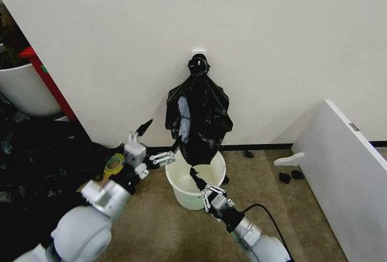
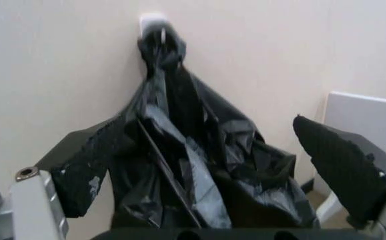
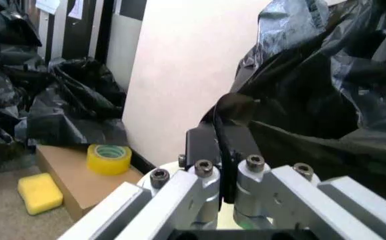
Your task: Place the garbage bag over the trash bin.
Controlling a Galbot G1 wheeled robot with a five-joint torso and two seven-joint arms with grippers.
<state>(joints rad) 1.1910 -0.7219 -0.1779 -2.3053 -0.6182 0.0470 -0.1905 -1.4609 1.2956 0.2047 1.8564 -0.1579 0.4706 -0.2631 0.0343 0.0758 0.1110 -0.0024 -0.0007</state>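
Garbage bag (image 1: 199,120) hangs above your trash bin (image 1: 181,192), unfitted; right gripper (image 1: 205,190) pinches its bottom edge, left gripper (image 1: 158,153) spread apart beside it.

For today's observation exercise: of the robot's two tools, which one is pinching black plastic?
The right tool, over the trash bin, is shut on a strip of black plastic hanging from the bundle of bags. The left tool is open beside it.

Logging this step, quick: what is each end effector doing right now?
Left end effector: open, beside the hanging black bags, holding nothing.
Right end effector: closed on a strip of garbage bag over the trash bin.
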